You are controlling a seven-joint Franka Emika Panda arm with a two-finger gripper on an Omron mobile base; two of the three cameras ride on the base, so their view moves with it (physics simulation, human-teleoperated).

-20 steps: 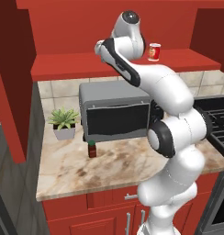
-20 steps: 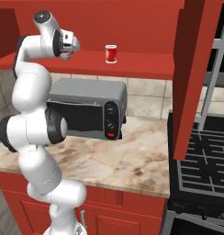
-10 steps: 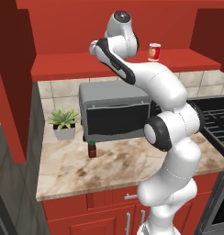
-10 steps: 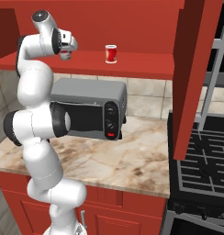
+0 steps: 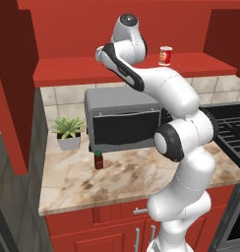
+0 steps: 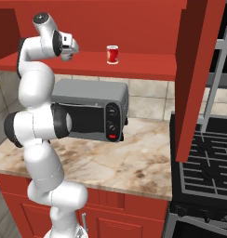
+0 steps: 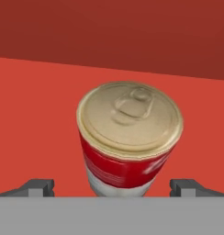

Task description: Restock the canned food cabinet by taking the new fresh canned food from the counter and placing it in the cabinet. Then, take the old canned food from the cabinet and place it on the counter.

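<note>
The white jointed arm (image 5: 181, 147) rises tall, elbow bent, its claw (image 7: 113, 187) held high with jaws spread wide.

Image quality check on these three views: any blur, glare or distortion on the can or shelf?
Hand view: can close up, soft-edged, label too blurred to read, lid looms large from perspective; fingertips sharp, jaws open. Left base view: flat even render light, can small but crisp on the cabinet shelf. Right base view: faint sheen on toaster oven glass, soft shadow under the shelf; no glare on the can.
</note>
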